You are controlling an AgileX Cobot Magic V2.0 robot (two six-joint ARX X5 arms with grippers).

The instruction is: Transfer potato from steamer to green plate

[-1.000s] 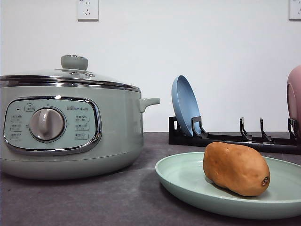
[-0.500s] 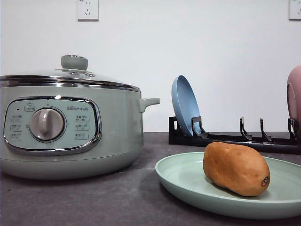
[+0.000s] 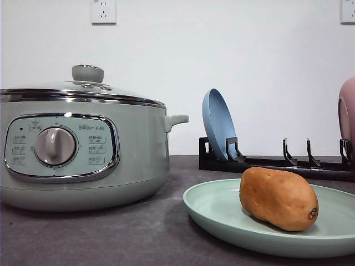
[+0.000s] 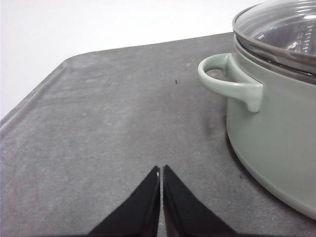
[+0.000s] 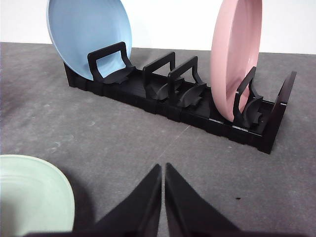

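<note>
Matte grey tabletop (image 3: pixel 111 233), smooth oval potato (image 3: pixel 278 198) on shallow green plate (image 3: pixel 222 213); left pincer (image 4: pixel 161 170), right pincer (image 5: pixel 163 168) pressed together.

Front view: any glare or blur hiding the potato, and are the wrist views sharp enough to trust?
Front view: even, soft light; the potato is sharp on the green plate, with glare limited to the steamer rim. Left wrist view: the lid shows bright reflections, and the left gripper is blurred. Right wrist view: the dish rack is clear, and the right gripper casts a soft shadow.
</note>
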